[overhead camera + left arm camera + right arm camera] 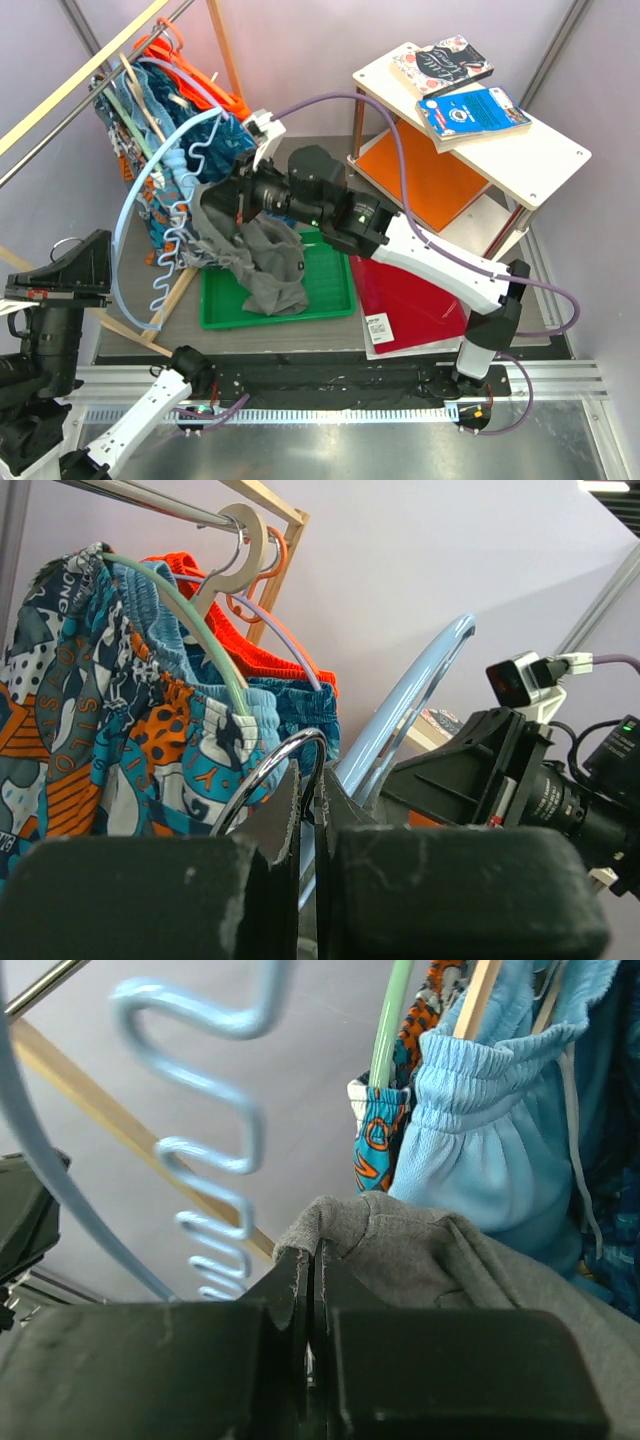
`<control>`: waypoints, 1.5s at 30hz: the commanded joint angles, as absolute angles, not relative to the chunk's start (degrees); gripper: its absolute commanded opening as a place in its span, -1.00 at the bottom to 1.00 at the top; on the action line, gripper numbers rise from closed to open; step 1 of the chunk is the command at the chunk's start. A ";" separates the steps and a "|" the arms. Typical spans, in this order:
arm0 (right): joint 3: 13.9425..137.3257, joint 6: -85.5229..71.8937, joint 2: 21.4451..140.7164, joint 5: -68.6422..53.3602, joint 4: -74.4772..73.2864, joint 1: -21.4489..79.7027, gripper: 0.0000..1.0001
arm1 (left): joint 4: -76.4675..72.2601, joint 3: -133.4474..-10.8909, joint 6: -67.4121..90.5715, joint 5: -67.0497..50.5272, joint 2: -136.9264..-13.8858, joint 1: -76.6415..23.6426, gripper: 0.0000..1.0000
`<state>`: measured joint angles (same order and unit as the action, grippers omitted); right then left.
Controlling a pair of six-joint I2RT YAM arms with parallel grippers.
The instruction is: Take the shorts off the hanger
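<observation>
We pinch a fold of the grey shorts (270,270), draped just below the pale-blue hanger (410,695), in the closed right end effector (312,1260); the left end effector (308,780) clamps the hanger's hook (258,768). Our judgement: pull the cloth steadily away, holding the hanger firm.

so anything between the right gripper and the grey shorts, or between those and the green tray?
Nothing visible: the right gripper is shut on a fold of the grey shorts, whose lower end lies in the green tray. The wavy bar of the light-blue hanger runs close along the cloth; can't tell if it snags.
</observation>
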<state>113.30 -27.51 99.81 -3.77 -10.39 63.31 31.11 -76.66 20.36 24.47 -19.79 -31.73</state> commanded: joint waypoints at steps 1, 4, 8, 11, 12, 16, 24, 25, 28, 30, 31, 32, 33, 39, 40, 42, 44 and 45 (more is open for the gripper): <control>112.08 -23.74 94.58 3.76 -5.28 64.34 -0.98 | 29.18 -77.43 20.83 23.82 -20.21 -31.38 -0.99; 101.28 -23.11 90.54 7.47 -3.61 61.89 -0.98 | 29.53 -77.69 21.18 23.38 -20.48 -31.38 -0.99; 82.59 -28.46 85.26 4.40 -0.27 54.87 -0.98 | 30.58 -78.57 21.09 23.47 -21.09 -31.38 -0.99; 73.69 -30.24 82.36 3.60 1.32 50.73 -0.98 | 30.76 -78.40 21.62 23.38 -21.44 -31.46 -1.00; 71.91 -29.89 81.92 3.78 0.88 50.19 -0.98 | 30.76 -78.14 21.71 23.29 -21.53 -31.38 -1.00; 64.96 -28.57 80.16 5.01 -2.71 49.39 -0.98 | 30.76 -77.70 22.24 22.59 -22.06 -31.38 -0.99; 59.33 -26.18 84.54 -2.43 -5.98 52.99 -0.98 | 30.85 -76.38 22.85 22.24 -22.15 -31.38 -0.99; 58.72 -26.80 85.42 -3.24 -3.54 54.91 -0.98 | 30.94 -76.12 22.94 22.50 -22.15 -31.46 -0.99; 57.04 -28.73 90.95 -7.28 2.60 56.16 -0.98 | 30.32 -74.89 23.99 22.85 -22.15 -31.46 -1.00; 57.48 -30.05 95.95 -6.33 3.51 55.99 -0.98 | 30.50 -74.71 24.70 22.33 -22.85 -31.38 -0.99; 57.83 -30.84 97.63 -6.33 3.43 55.81 -0.98 | 30.76 -74.79 24.96 22.15 -23.03 -31.46 -0.99; 58.88 -31.11 98.95 -6.33 3.08 55.46 -0.98 | 31.02 -75.32 25.13 21.97 -23.38 -31.46 -0.99; 59.23 -31.03 99.75 -5.81 2.38 55.46 -0.98 | 31.72 -75.67 25.40 21.80 -24.07 -31.46 -0.99; 59.50 -29.01 98.97 4.65 -6.58 55.46 -0.87 | 34.63 -76.64 25.58 20.57 -25.22 -31.38 -0.99; 59.76 -28.48 98.36 5.09 -9.29 55.46 -0.76 | 34.72 -76.38 25.84 20.39 -25.22 -31.38 -1.00; 60.12 -27.51 95.81 5.80 -12.20 55.55 -0.49 | 34.19 -75.41 25.93 20.04 -25.22 -31.46 -1.00; 60.21 -27.16 92.48 6.24 -13.53 55.63 -0.32 | 34.19 -74.89 25.84 19.17 -25.84 -31.38 -0.99; 60.21 -27.25 91.07 6.41 -14.84 55.63 -0.18 | 34.19 -74.97 25.75 18.81 -26.10 -31.38 -0.99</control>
<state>58.57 -28.71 98.00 2.15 -8.45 55.53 36.73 -74.85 25.15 20.97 -24.86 -31.73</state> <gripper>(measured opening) 0.327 0.015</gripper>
